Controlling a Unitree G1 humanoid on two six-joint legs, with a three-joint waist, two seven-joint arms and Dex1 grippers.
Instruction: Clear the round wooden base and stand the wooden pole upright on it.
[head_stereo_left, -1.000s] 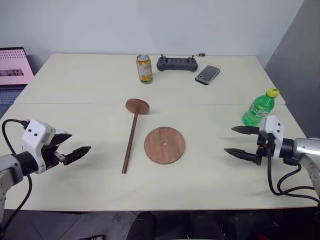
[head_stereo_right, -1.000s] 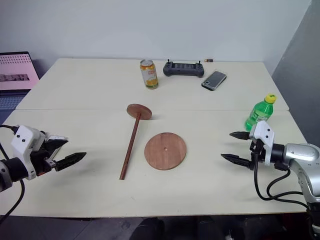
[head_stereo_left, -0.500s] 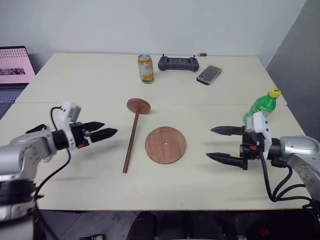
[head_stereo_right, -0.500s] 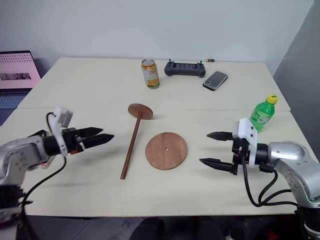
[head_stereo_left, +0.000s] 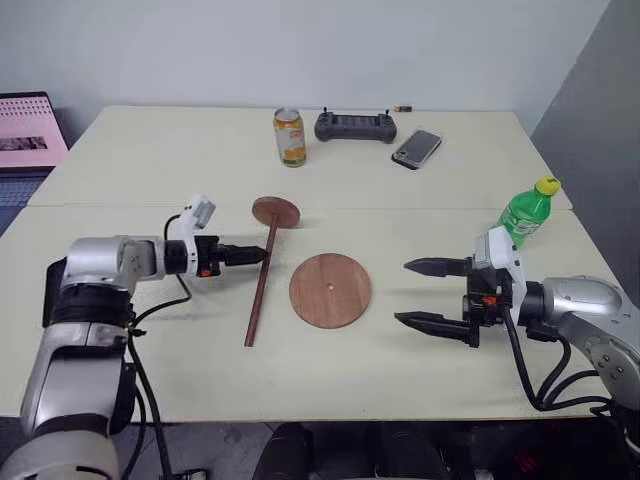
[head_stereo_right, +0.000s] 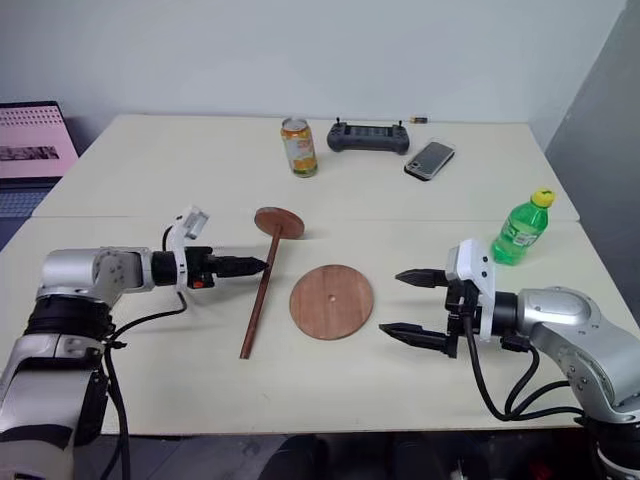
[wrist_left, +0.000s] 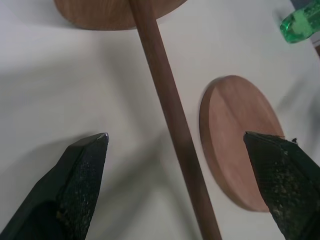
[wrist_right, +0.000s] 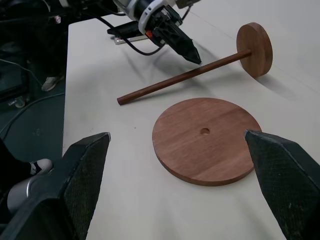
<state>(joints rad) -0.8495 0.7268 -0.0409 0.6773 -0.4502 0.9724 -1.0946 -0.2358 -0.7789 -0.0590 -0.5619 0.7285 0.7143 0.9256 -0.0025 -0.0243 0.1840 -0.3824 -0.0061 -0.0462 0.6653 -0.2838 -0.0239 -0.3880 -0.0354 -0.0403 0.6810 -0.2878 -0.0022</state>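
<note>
A pale table (head_stereo_left: 120, 160) carries a flat base (head_stereo_left: 330, 290). The pole (head_stereo_left: 262, 280) lies just left of it. Beyond the base stand a can (head_stereo_left: 289, 137), a controller (head_stereo_left: 354, 126) and a phone (head_stereo_left: 415, 149); a bottle (head_stereo_left: 524, 212) stands to its right.

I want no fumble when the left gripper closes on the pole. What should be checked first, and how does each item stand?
1. Left gripper open: ok.
2. Wooden pole lies between its fingertips in the left wrist view: ok.
3. Fingertips low enough to close around the pole: not yet.
4. Round wooden base has nothing on it, centre hole showing: ok.
5. Right gripper open and off the base's right side: ok.
6. Can and bottle stand away from the pole: ok.
</note>
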